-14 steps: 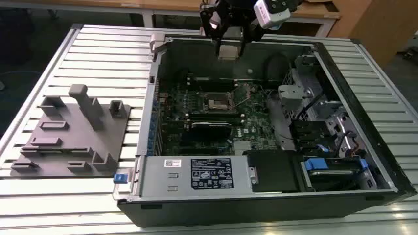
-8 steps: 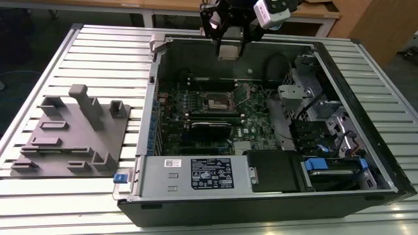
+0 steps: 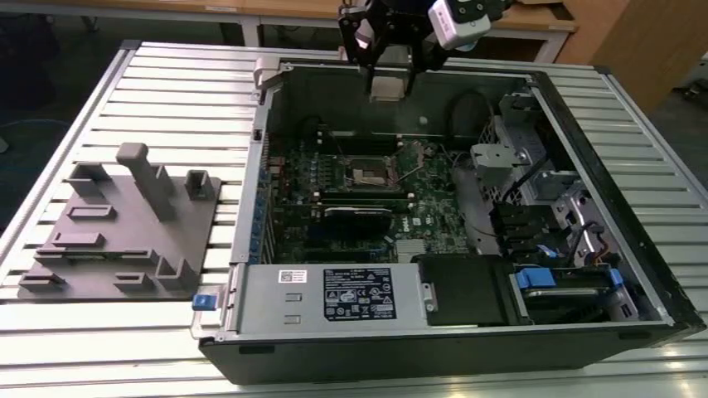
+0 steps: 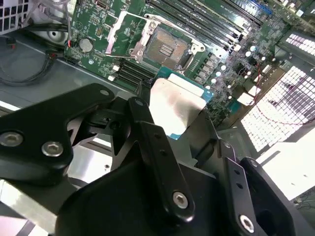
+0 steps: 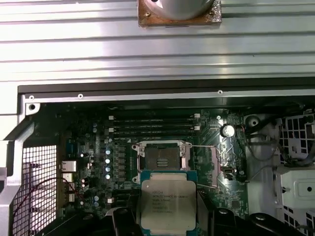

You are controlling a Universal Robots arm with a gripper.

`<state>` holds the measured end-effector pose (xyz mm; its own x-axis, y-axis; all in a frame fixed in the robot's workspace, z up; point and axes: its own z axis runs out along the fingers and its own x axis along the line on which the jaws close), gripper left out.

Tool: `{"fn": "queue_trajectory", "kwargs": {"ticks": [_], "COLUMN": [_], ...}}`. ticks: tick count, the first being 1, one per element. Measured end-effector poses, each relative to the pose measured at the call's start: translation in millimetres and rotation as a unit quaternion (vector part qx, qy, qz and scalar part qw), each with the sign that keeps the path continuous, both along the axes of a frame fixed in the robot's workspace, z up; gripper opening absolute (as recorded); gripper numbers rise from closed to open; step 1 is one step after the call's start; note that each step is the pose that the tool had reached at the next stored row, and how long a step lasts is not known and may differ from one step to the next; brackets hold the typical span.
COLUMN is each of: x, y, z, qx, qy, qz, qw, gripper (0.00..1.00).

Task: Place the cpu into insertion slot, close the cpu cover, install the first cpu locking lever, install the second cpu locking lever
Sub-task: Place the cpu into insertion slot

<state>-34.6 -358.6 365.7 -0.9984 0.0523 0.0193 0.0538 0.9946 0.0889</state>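
My gripper [image 3: 390, 76] hangs above the far wall of the open computer case [image 3: 257, 207], shut on the cpu [image 3: 387, 87]. In both wrist views the cpu [image 5: 168, 202] [image 4: 177, 105] is a pale silvery square chip on a green edge, pinched by its sides between the black fingers [image 4: 147, 142]. The insertion slot [image 5: 161, 160] [image 4: 167, 49] lies open on the green motherboard, its dark centre bare. The cpu cover [image 5: 204, 167] [image 4: 125, 32] is swung back beside the slot. In the exterior view the slot [image 3: 373, 174] sits well below the gripper.
A grey fixture plate [image 3: 122, 224] with upright posts sits on the slatted table at the exterior view's left. Inside the case are a power supply [image 3: 332, 294] at the front, drive bays and cables [image 3: 553, 207] at the right, and long memory slots [image 5: 155, 123] beside the socket.
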Motion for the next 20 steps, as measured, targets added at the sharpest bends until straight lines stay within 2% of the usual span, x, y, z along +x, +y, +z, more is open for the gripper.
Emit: {"fn": "queue_trajectory", "kwargs": {"ticks": [4, 8, 17, 19, 20], "x": [0.0, 0.0, 0.0, -0.1, -0.1], "y": [0.0, 0.0, 0.0, 0.0, 0.0], "z": [-0.2, -0.4, -0.4, -0.5, -0.5], "qx": [-0.0005, -0.0008, -0.0009, -0.0011, -0.0012], "qy": [0.0, 0.0, 0.0, 0.0, 0.0], "qz": [-0.032, -0.063, -0.067, -0.076, -0.085], "qw": [0.99949, 0.99802, 0.99774, 0.99713, 0.99638], "gripper": [0.54, 0.54, 0.54, 0.54, 0.54]}}
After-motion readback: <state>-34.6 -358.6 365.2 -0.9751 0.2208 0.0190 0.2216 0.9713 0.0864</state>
